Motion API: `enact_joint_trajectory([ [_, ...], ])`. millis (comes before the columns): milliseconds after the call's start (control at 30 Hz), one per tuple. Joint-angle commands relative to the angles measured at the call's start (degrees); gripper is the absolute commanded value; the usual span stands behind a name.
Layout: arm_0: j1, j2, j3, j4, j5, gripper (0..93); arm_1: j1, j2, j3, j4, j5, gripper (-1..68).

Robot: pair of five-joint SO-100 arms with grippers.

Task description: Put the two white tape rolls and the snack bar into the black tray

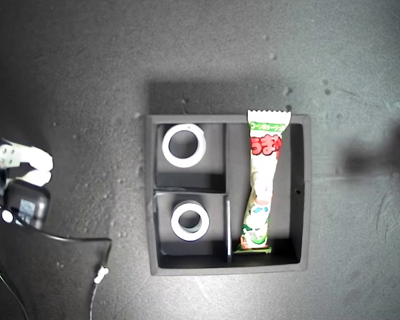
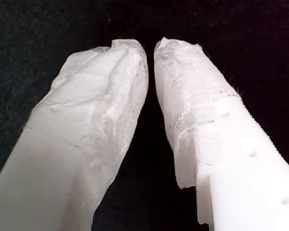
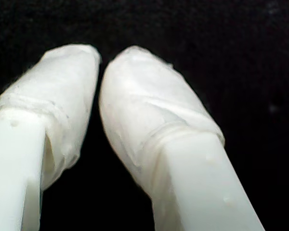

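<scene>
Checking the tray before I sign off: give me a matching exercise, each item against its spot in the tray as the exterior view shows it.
Things:
1. first tape roll
2. second tape roll
3. snack bar
4. tray

Places or states:
A. tall compartment, on the exterior view's right
B. small compartment, lower in the exterior view
C. holds all three items
D. small compartment, upper in the exterior view

Pairs: 1-D, 2-B, 3-A, 4-C
</scene>
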Motion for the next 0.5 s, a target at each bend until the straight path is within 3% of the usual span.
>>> enact_joint_trajectory([
  [0,1.14,2.64,3.25,2.2,7.82,0.4,-0.79,-0.09,0.7,0.09,-12.13,1.4],
  [467,1.32,2.64,3.25,2.2,8.79,0.4,-1.05,-0.09,0.7,0.09,-12.22,1.4],
])
